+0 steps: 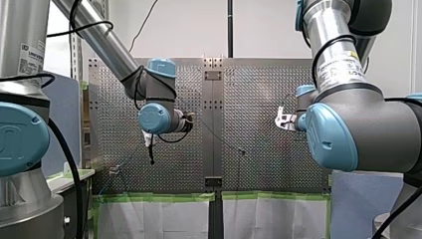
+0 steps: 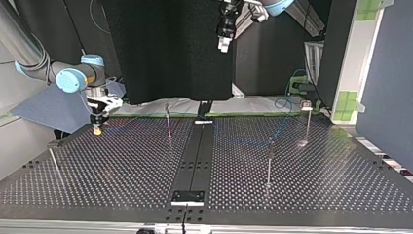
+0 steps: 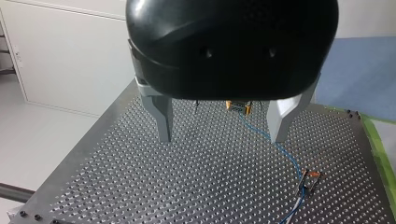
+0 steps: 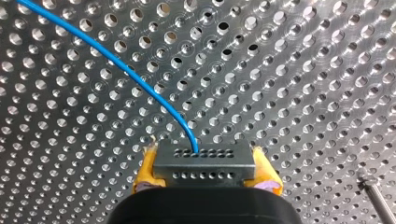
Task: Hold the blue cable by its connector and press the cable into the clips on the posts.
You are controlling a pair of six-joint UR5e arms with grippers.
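At right gripper (image 4: 203,151), connector (image 4: 204,169) clamped; left gripper (image 3: 222,137) spread wide.

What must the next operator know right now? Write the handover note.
Right claw: shut on the connector, low over the perforated table.
Left claw: open, empty, high above the table.
Blue cable: leaves the connector and runs across the table toward the posts.
Done: connector grasped.
Left: press the cable into the clips. Whether any clip holds it yet cannot be told.
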